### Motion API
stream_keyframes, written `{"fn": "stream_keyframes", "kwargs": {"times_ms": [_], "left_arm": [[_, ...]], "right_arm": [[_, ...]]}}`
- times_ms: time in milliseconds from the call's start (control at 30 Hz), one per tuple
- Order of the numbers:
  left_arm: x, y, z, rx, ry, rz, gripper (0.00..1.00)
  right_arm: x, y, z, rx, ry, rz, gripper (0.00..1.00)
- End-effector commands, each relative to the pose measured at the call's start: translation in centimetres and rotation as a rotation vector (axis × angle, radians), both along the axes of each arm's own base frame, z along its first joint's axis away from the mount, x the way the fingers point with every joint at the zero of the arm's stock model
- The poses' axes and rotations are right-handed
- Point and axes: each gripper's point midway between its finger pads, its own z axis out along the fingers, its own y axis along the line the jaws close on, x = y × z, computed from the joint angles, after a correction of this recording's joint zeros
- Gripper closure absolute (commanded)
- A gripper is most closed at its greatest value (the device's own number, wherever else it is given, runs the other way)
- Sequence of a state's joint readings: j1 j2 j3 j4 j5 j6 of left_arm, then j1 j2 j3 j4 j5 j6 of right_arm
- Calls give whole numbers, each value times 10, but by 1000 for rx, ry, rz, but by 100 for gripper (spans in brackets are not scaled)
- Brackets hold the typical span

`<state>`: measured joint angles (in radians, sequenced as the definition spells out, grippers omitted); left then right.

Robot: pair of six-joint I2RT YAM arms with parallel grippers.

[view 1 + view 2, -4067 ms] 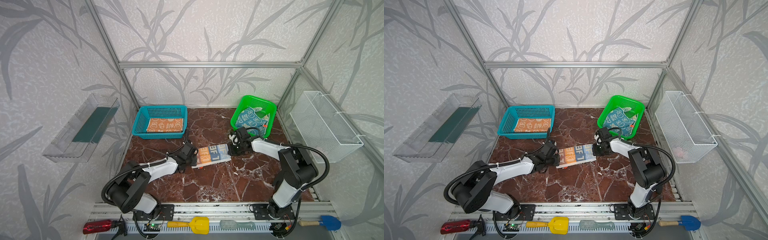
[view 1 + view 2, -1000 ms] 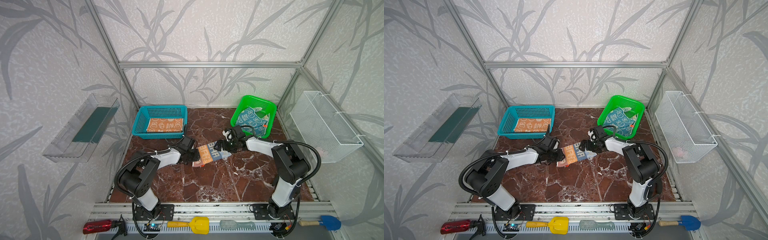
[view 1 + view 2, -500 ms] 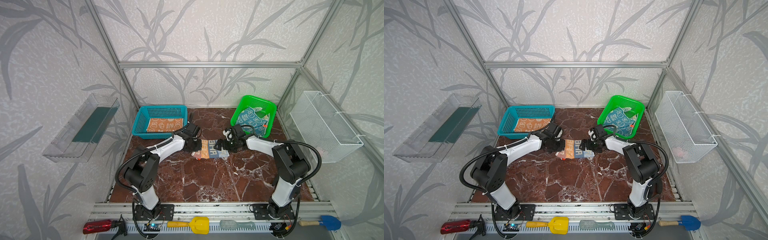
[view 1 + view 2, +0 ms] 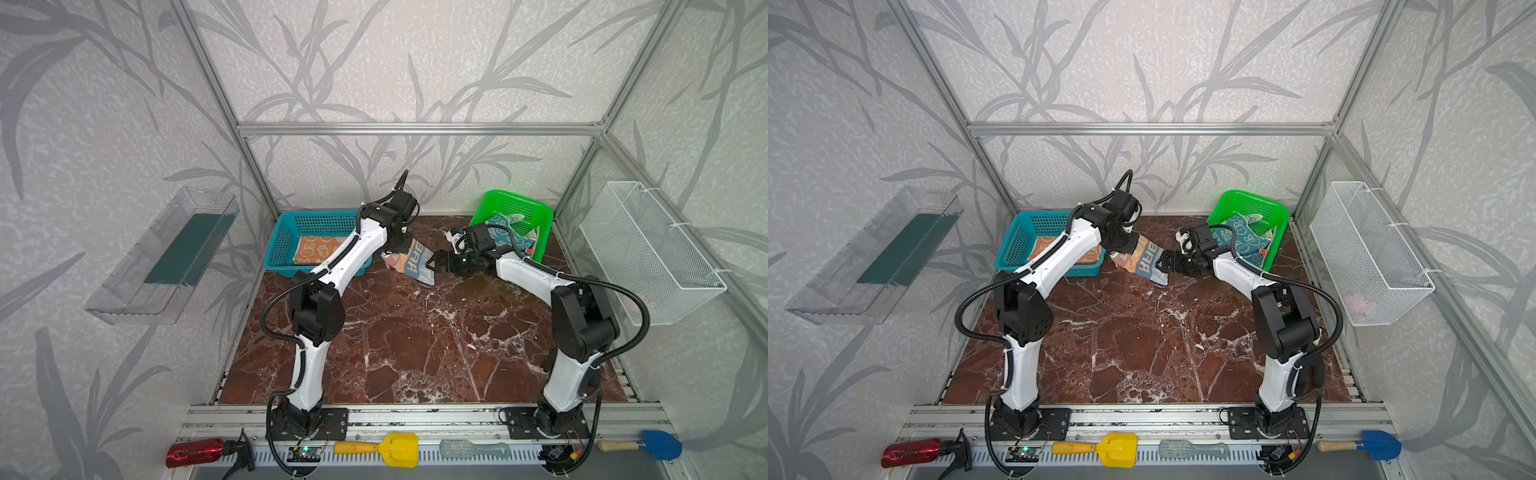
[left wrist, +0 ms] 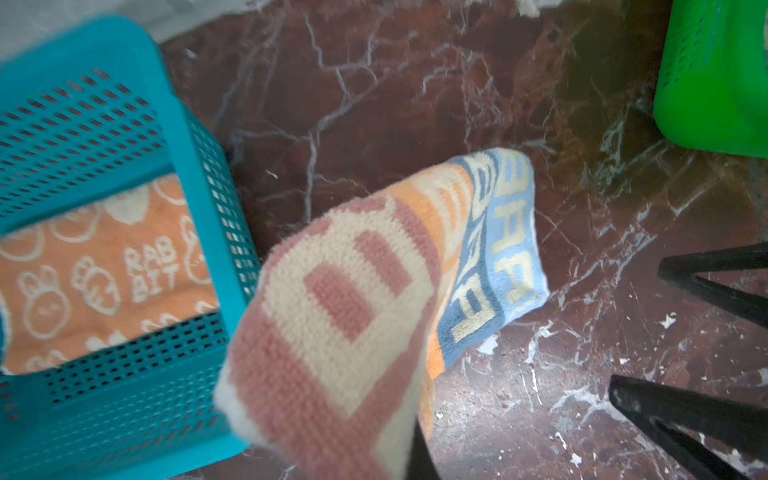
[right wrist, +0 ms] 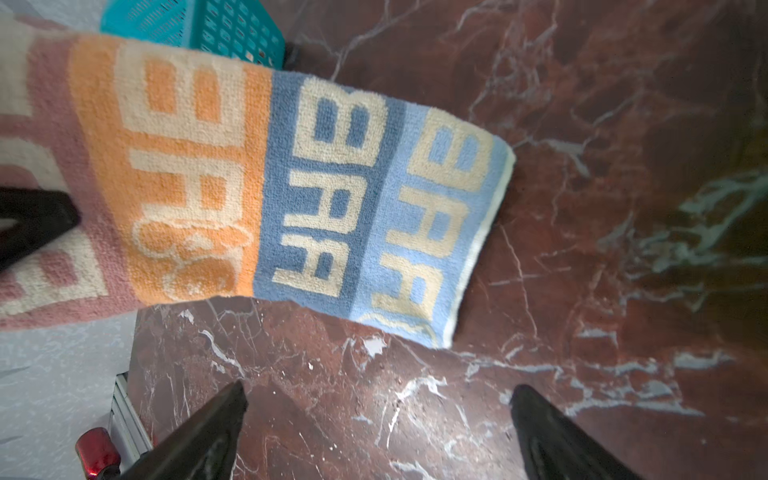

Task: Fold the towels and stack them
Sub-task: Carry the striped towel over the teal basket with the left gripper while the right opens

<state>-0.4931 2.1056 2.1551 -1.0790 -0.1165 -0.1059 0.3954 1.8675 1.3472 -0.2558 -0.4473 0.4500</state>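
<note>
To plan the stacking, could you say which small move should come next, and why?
Probably carry the left gripper over the teal basket: it grips the hanging striped towel, the right gripper stands open, and the orange towel lies inside.

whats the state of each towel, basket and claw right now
striped towel: folded, lifted, hanging from the left claw
left claw: shut on one end of the striped towel
right claw: open, empty, close to the hanging towel but not touching it
orange towel: lying flat in the teal basket
teal-blue towel: crumpled in the green basket
teal basket: holds only the orange towel
green basket: holds the teal-blue towel
</note>
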Motion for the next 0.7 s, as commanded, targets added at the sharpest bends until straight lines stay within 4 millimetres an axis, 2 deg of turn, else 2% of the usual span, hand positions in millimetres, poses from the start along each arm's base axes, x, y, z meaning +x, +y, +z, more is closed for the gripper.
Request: {"fn": "stream_keyframes", "kwargs": {"times_ms": [0,133,267,433,667], "left_arm": [[-7,43,18,156,35,-30,100],[12,69,39,104,-16,12,100],[32,97,46,100,-69,52,100],[44,123,43,79,-59,77,100],[44,152,31,62,-18,115,100]], "right_arm": [[5,8,2,9,11,34,1],[11,18,13,48,-15,62,1],[13,30,20,34,-51,102,1],[15,39,20,41,-45,112,1],[17,53,17,25,-39,137,1]]}}
